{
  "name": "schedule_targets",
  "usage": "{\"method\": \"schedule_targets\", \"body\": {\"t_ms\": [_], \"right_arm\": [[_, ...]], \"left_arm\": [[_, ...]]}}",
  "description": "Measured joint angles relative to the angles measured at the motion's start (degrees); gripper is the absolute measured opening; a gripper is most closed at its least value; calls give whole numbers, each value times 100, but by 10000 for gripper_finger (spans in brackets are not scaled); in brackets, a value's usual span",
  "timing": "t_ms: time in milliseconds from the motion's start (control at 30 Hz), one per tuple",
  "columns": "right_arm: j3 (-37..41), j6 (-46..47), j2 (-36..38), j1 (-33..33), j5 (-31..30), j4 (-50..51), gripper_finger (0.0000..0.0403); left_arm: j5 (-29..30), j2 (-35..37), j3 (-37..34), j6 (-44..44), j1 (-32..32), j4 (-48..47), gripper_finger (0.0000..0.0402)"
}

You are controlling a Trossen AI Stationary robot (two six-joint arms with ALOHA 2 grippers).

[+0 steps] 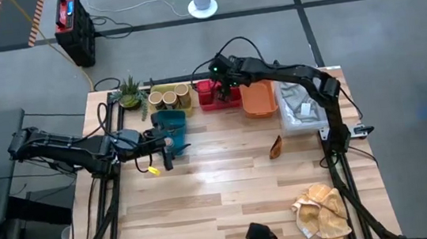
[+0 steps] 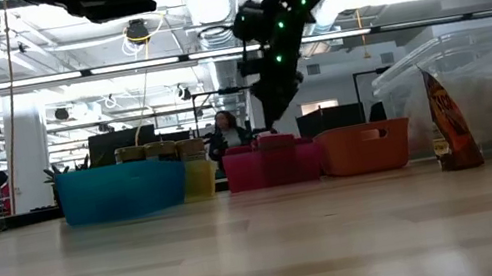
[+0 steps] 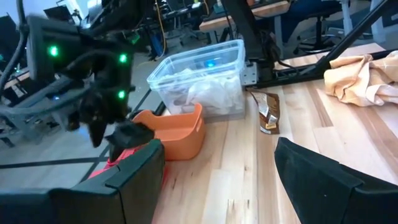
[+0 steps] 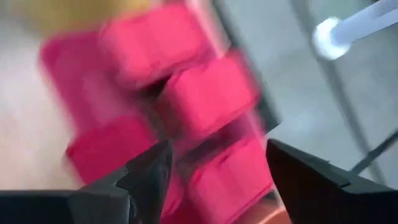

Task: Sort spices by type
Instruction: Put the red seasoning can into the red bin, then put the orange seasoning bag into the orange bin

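Tabletop (image 1: 229, 189): pale wood planks, grey floor around; trays lined along the far edge.
Right pincer (image 4: 211, 165): spread, empty, poised just above the red tray (image 1: 213, 96).
Red boxes (image 4: 205, 93): packed close in that tray, directly beneath the fingertips.
Brown packet (image 1: 275, 146): well apart, on open wood.
Left pincer (image 3: 217, 180): spread, idle beside the teal tray (image 1: 169, 122).
Risk: descending fingers may strike a neighbouring box, tipping or jamming it, since the boxes sit tightly.

Right hand (image 1: 225, 93) open, arm reaching far; left hand (image 1: 170, 148) open
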State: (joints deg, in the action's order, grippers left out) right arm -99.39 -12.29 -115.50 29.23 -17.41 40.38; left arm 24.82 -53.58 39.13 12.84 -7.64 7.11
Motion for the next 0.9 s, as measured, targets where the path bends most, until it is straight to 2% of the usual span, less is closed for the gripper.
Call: {"method": "schedule_targets", "body": {"t_ms": [200, 433, 633, 733, 900], "right_arm": [[-22, 40, -382, 174, 636, 192, 290], [-99, 225, -335, 140, 702, 249, 290], [-388, 254, 43, 22, 689, 365, 290], [-473, -9, 214, -130, 689, 938, 290], [-468, -177, 408, -695, 821, 2624, 290]], "left_arm": [[-31, 0, 0, 4, -31, -8, 288], [-46, 2, 0, 52, -57, -13, 288], [-48, 2, 0, 57, -59, -24, 288], [-48, 2, 0, 57, -60, -75, 288], [-44, 50, 0, 109, -139, -351, 288]]}}
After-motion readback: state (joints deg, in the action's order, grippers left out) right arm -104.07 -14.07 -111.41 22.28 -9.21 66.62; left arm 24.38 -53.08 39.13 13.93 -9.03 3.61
